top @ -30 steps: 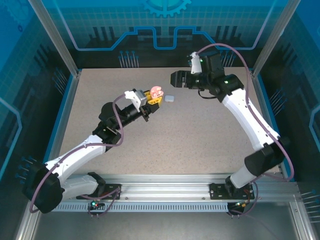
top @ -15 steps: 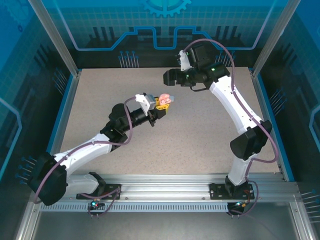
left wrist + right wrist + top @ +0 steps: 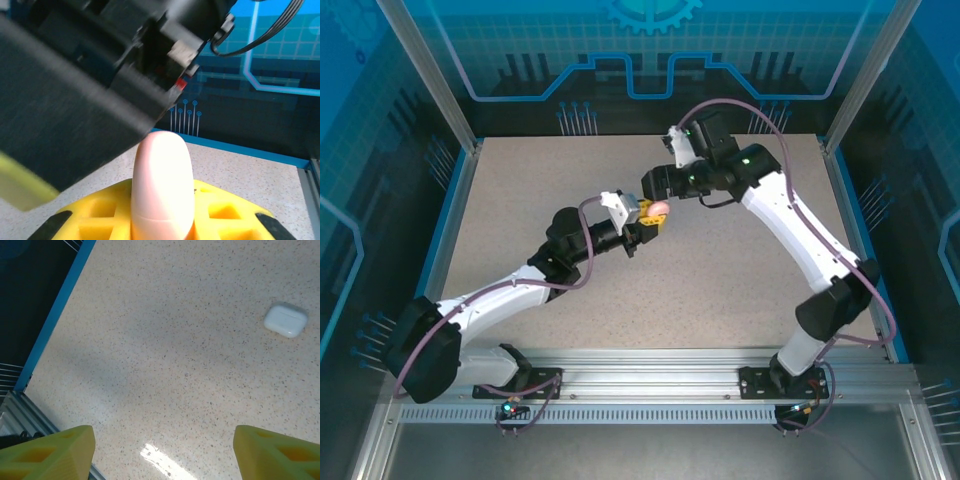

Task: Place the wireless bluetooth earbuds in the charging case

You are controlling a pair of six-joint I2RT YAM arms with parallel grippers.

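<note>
Charging case, pink one (image 3: 162,185): clamped in your left jaws, yellow fingers (image 3: 235,215) on either side of it, held above the desk (image 3: 520,220) near its middle. Your right jaws are spread wide with nothing between them, yellow fingertips (image 3: 50,450) pointing down at bare desk. The right arm's black wrist (image 3: 75,90) sits just above the pink case; can't tell if they touch. White case (image 3: 285,320) lies closed on the desk, well apart from the right fingertips.

2 white-and-black arms (image 3: 510,300), purple cables (image 3: 760,102), yellow fingers (image 3: 50,450)
</note>
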